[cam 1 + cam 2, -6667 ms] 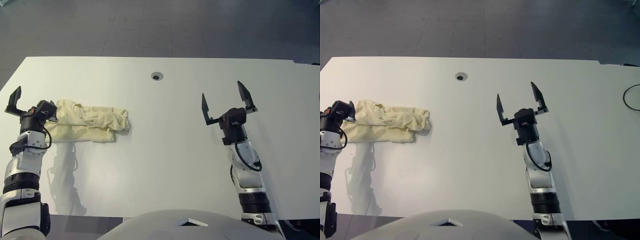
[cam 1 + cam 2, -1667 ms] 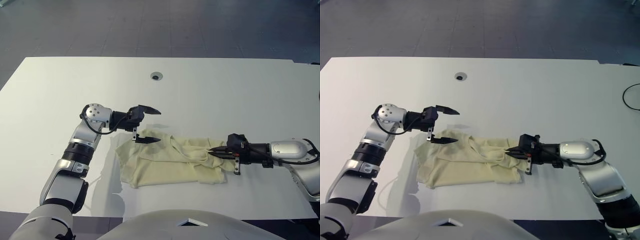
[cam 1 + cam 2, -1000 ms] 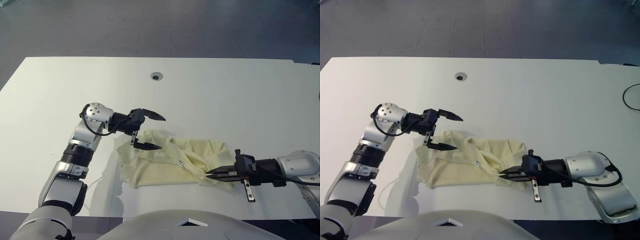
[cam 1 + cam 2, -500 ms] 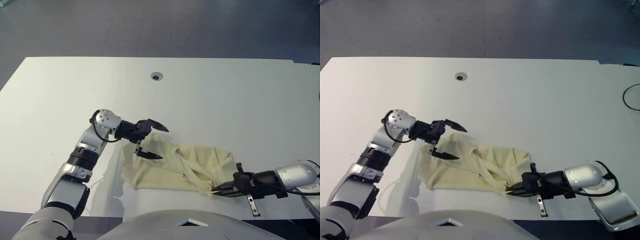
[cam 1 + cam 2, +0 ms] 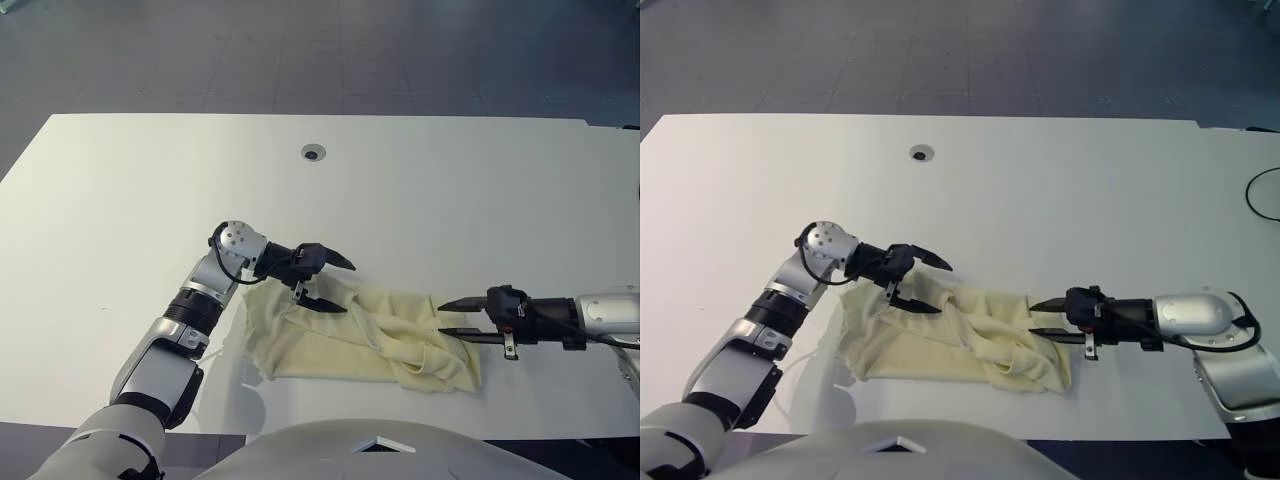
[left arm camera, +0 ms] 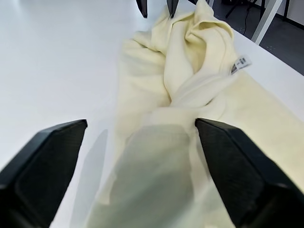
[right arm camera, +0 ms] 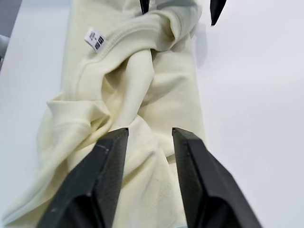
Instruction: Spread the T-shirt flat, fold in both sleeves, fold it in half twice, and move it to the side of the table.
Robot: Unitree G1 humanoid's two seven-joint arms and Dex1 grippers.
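Note:
A pale yellow T-shirt [image 5: 360, 337] lies bunched and creased on the white table [image 5: 150, 170], near its front edge. My left gripper [image 5: 347, 288] is open above the shirt's left, far part, one finger over the cloth and one finger over the table. The left wrist view has its fingers [image 6: 47, 156] wide apart with the folds of the T-shirt [image 6: 185, 57] between them. My right gripper [image 5: 441, 318] is open at the shirt's right end, holding nothing. Its fingers [image 7: 190, 161] straddle a ridge of the T-shirt [image 7: 137, 95], whose label faces up.
A small round hole [image 5: 313, 152] sits in the table at the far middle. A dark cable [image 5: 1262, 195] loops at the right edge. Bare table stretches left, right and behind the shirt; the front edge runs just below the cloth.
My right gripper, which had pulled the shirt's right end toward the front edge, has let go and moved back up to the right. My left gripper slid right along the shirt.

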